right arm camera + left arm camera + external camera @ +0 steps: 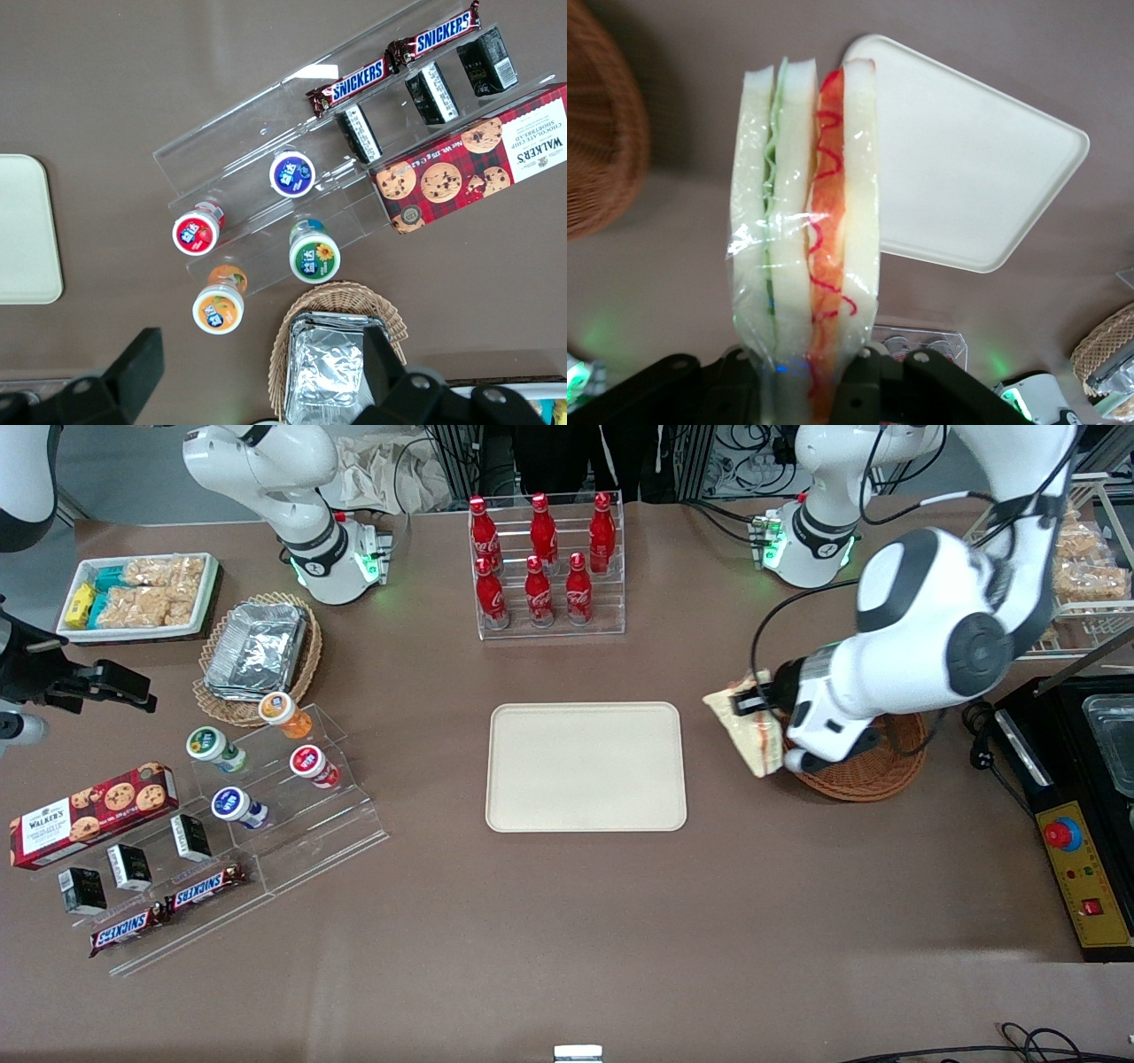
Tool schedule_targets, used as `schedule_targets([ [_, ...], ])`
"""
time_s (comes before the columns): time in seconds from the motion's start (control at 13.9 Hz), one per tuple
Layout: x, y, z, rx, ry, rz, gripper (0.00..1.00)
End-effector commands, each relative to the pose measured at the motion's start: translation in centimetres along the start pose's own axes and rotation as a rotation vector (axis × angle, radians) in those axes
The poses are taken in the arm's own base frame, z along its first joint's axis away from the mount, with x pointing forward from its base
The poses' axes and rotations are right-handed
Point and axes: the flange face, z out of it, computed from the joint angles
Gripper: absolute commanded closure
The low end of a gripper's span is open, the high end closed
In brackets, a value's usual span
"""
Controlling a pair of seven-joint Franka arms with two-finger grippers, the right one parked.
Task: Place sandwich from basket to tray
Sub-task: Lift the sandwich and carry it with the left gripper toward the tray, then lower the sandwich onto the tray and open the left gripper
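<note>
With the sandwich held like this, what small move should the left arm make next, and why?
Probably carry it sideways toward the cream-beige rectangular plastic tray. The gripper is shut on the plastic-wrapped triangular sandwich, held above the table beside the reddish-brown wicker basket, not yet over the tray.

basket mostly hidden by arm, gripper fingers cut off

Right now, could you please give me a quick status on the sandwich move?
Hand shut on sandwich, lifted clear of basket. Sandwich between basket and tray. Tray bare, nothing in the way.
</note>
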Motion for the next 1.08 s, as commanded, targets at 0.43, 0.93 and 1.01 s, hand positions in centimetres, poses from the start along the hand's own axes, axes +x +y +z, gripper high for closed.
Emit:
schedule_targets([
  [0.43,2.3,5.8,13.7,0.194,0.071,0.107,0.77],
  [0.93,3.3,6.0,20.0,0.308,0.082,0.183,0.77],
  [1.01,3.3,6.1,20.4,0.318,0.085,0.193,0.77],
])
